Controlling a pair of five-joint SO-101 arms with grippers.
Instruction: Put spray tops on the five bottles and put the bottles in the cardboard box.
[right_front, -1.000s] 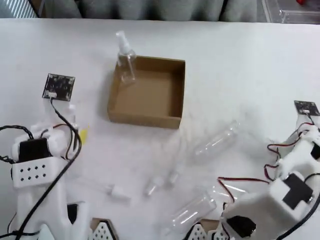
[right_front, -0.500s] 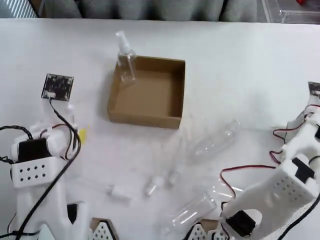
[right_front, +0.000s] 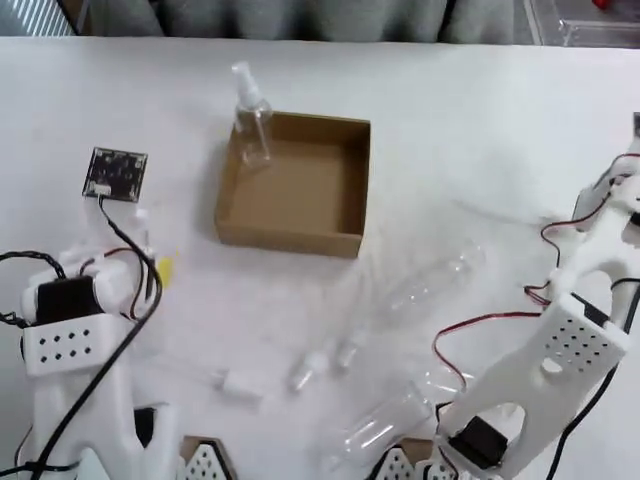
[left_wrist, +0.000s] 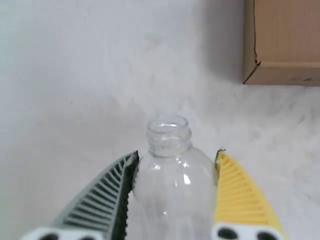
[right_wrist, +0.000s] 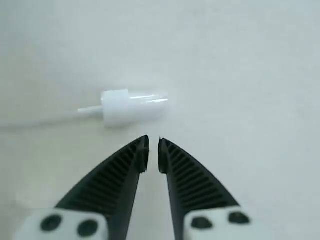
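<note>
In the left wrist view my left gripper (left_wrist: 175, 156) is shut on a clear bottle (left_wrist: 170, 175) with an open neck, its grey and yellow fingers on either side; a corner of the cardboard box (left_wrist: 282, 42) lies beyond. My right gripper (right_wrist: 151, 144) is shut and empty, its tips just short of a white spray top (right_wrist: 131, 106) lying on the table. In the high view the cardboard box (right_front: 292, 238) holds one upright bottle with a spray top (right_front: 250, 118) in its far left corner. Clear bottles (right_front: 432, 281) (right_front: 383, 421) lie on the table near the right arm (right_front: 560, 350).
Loose spray tops (right_front: 236, 383) (right_front: 310, 368) (right_front: 346, 352) lie in front of the box. The left arm (right_front: 70, 330) and its cables fill the near left. A small circuit board (right_front: 118, 172) sits left of the box.
The right arm has swung away from the near edge toward the far right of the table. The left arm and its bottle have stayed put.
</note>
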